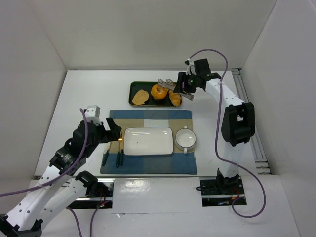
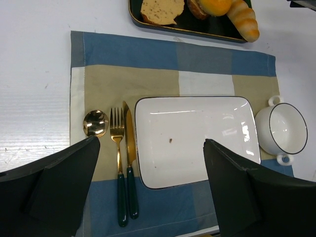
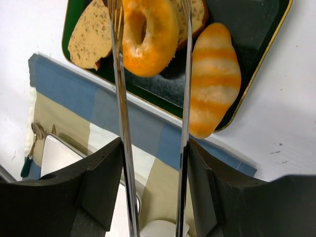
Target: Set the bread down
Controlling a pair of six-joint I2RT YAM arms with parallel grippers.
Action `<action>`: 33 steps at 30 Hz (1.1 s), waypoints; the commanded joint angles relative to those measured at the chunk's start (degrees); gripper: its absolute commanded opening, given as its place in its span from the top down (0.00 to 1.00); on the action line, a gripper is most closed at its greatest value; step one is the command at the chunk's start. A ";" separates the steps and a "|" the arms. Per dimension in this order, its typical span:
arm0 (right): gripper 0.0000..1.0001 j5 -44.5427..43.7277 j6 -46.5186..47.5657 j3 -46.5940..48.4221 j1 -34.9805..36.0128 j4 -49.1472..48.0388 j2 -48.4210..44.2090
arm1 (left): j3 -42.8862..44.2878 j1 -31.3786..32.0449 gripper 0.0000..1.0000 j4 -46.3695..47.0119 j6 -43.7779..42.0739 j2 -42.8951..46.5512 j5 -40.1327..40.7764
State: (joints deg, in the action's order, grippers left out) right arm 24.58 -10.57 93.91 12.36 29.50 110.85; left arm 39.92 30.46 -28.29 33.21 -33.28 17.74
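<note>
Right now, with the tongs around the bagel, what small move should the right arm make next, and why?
Probably move down a little, so the tongs can close on the bagel. The right pincer holds the tongs, whose arms are still open around the bagel in the tray, close to the toast and roll; the white plate holds no food yet.

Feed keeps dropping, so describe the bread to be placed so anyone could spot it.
Beyond the checked placemat lies a dark green tray. There, between a flat brown toast slice on the left and a striped oblong roll on the right, is the bread, between the tongs' arms. It alone is a glossy orange ring with a hole.
</note>
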 commanded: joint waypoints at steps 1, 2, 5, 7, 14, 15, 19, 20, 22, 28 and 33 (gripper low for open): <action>0.41 -0.58 0.81 3.39 0.82 1.17 0.86 | -0.46 -0.31 0.00 2.28 -0.69 -0.03 0.54; 0.41 -1.28 0.81 3.91 0.82 1.18 1.38 | -0.46 -0.31 0.00 2.28 -0.69 -0.03 0.54; 0.41 -2.08 1.33 5.23 1.35 3.71 2.61 | -0.46 -0.31 0.00 2.28 -0.69 -0.03 0.54; 0.41 -3.65 1.95 5.94 1.88 4.78 3.15 | -0.46 -0.31 0.00 2.28 -0.69 -0.03 1.07; 0.41 -4.19 2.48 7.17 2.41 8.12 3.67 | -0.46 -0.31 0.00 2.28 -0.69 -0.03 1.07; 0.41 -4.19 2.48 7.17 2.41 8.82 3.67 | -0.46 -0.31 0.00 2.28 -0.69 -0.03 1.07; 0.49 -4.80 2.48 8.22 2.41 9.70 2.62 | -0.46 -0.31 0.00 2.28 -0.69 -0.56 1.07; 0.52 -5.32 2.48 8.22 2.41 9.70 2.10 | -0.46 -0.31 0.00 2.28 -0.69 -0.56 1.07; 0.65 -5.86 2.48 8.22 2.41 9.70 2.09 | -0.46 -0.31 0.00 2.28 -0.69 -0.56 1.07; 0.70 -6.99 1.96 8.22 3.46 9.62 -1.15 | -0.46 -0.31 0.00 2.28 -0.69 -0.56 1.07; 0.72 -10.51 1.34 7.08 5.04 8.30 -6.25 | -0.46 -0.31 0.00 2.28 -0.69 -1.09 1.07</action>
State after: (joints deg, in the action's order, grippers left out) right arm 16.80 -8.97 99.39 16.32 38.52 112.27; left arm 39.92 30.46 -28.27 33.19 -34.26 18.17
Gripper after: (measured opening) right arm 0.374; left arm 1.001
